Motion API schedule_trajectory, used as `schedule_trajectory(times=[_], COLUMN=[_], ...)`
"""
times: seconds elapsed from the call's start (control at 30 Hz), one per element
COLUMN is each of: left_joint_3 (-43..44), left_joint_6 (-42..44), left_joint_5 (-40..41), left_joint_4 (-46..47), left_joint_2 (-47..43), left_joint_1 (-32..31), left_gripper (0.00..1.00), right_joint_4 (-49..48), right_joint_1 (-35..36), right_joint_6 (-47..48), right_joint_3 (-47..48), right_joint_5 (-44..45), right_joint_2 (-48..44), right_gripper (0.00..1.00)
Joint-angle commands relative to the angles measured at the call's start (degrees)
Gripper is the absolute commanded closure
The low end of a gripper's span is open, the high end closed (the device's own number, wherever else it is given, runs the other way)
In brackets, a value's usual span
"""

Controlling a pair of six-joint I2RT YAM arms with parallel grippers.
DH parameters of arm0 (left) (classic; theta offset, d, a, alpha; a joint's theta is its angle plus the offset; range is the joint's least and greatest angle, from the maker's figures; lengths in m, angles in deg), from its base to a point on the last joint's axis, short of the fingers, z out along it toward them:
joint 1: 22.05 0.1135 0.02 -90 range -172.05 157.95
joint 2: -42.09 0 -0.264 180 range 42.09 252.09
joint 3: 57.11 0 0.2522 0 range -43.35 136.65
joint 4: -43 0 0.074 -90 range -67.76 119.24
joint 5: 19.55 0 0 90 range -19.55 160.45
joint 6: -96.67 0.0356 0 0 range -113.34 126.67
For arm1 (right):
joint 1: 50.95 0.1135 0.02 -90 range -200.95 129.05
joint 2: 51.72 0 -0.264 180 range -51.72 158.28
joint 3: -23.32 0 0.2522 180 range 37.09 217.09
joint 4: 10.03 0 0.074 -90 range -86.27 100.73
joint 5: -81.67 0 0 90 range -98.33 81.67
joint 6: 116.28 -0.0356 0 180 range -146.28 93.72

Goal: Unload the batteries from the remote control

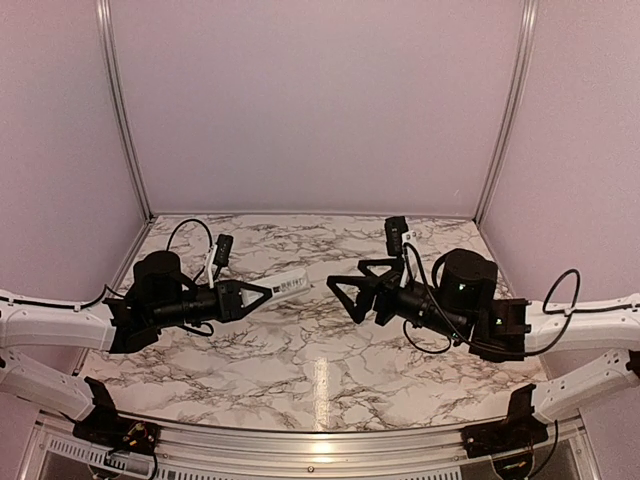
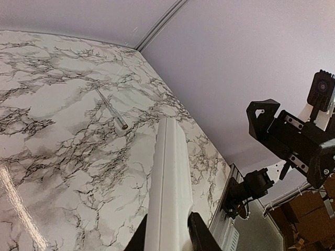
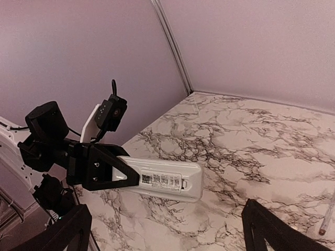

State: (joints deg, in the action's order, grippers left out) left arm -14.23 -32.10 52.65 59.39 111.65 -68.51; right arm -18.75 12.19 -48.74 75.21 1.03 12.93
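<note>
My left gripper [image 1: 262, 293] is shut on one end of the white remote control [image 1: 288, 284] and holds it well above the marble table, the free end pointing right. In the right wrist view the remote [image 3: 167, 180] shows its labelled back with the cover closed. No batteries are visible. In the left wrist view the remote [image 2: 170, 178] runs up from between the jaws of the left gripper [image 2: 167, 232]. My right gripper [image 1: 347, 284] is open and empty, facing the remote's free end a short gap away. Its fingers [image 3: 63, 230] frame the right wrist view.
A thin grey rod [image 2: 111, 110] lies on the marble table [image 1: 320, 370] beyond the remote; its tip also shows at the right edge of the right wrist view [image 3: 328, 214]. Purple walls and aluminium posts [image 1: 122, 110] enclose the table.
</note>
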Motion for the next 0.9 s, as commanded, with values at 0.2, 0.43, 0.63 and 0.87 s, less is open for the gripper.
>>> schedule_trajectory(times=[0.2,0.43,0.63,0.87], left_joint_3=[-0.1,-0.5,0.3,-1.7], left_joint_6=[-6.4,-6.2,-3.4,-7.0], left_joint_5=[-2.6,-2.7,-1.6,-0.1], left_joint_4=[3.5,3.5,-1.0,2.3], left_joint_2=[-1.0,-1.3,-4.5,-5.9], left_joint_1=[0.1,0.1,0.2,0.1], left_gripper=[1.0,1.0,1.0,1.0], right_joint_4=[-1.5,-4.3,-4.1,2.9], right_joint_1=[0.5,0.7,1.6,1.6], right_joint_6=[-4.6,-6.9,-7.5,-8.4], right_joint_3=[9.0,9.2,9.8,12.3], right_joint_5=[-8.3,-11.1,-10.2,-7.8], right_joint_2=[8.7,12.0,12.6,12.5], right_gripper=[0.02,0.02,0.03,0.03])
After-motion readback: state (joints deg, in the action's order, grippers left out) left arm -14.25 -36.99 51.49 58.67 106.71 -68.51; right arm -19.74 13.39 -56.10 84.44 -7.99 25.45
